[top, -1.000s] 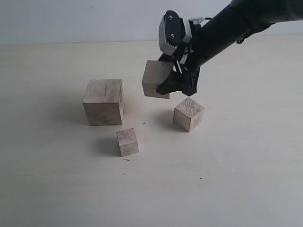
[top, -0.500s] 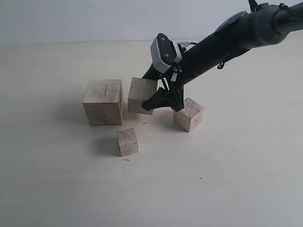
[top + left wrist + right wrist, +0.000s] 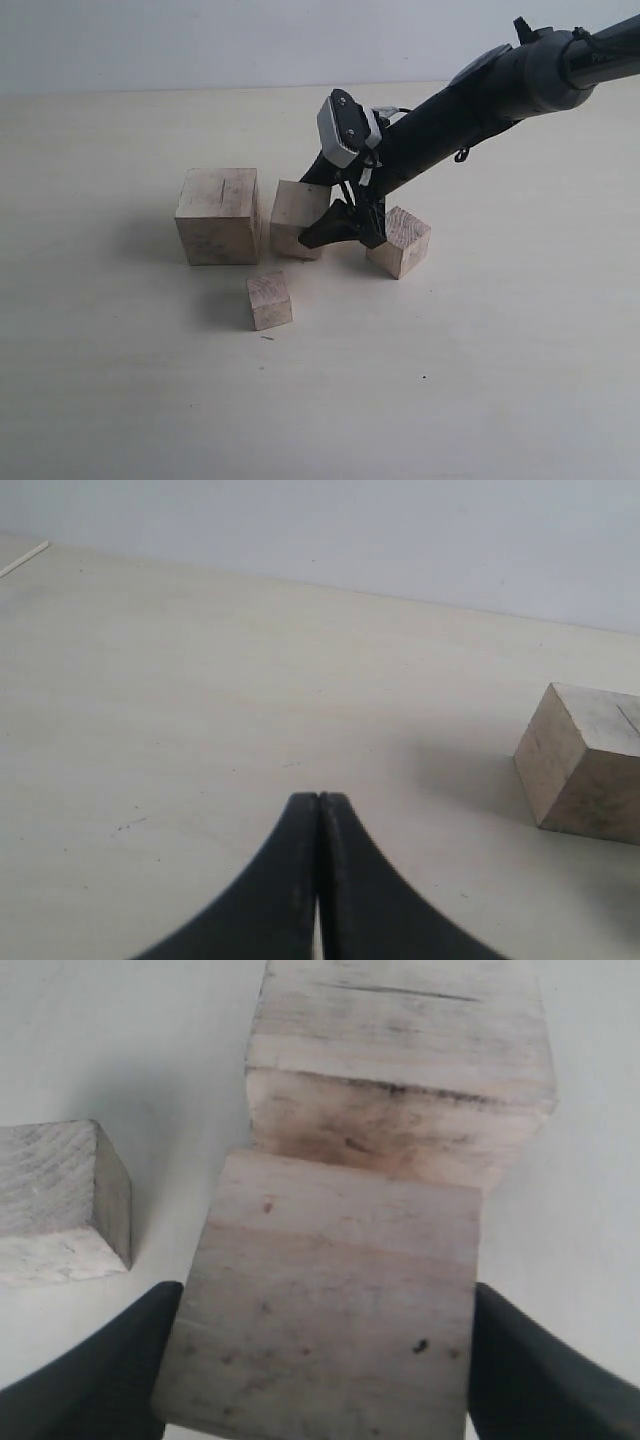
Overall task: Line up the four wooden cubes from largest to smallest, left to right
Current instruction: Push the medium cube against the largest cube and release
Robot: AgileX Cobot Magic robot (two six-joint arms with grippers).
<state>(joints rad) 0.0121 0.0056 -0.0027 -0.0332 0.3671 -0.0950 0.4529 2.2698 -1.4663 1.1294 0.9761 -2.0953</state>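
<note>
In the exterior view, the right gripper point(image 3: 335, 222) is clamping the second cube point(image 3: 298, 218), pale rough-grained wood, just right of the big cube point(image 3: 218, 215), which is showing a short slit on top. The third cube point(image 3: 400, 240) is sitting right of the gripper, and the small cube point(image 3: 269, 299) is lying nearer the camera. Against a second ago, the second cube is sitting lower, level, and closer to the big one. In the left wrist view, the left gripper point(image 3: 318, 805) is keeping its jaws together over the bare table point(image 3: 180, 680). In the right wrist view, dark fingers point(image 3: 100, 1360) are pressing both sides of the second cube
</note>
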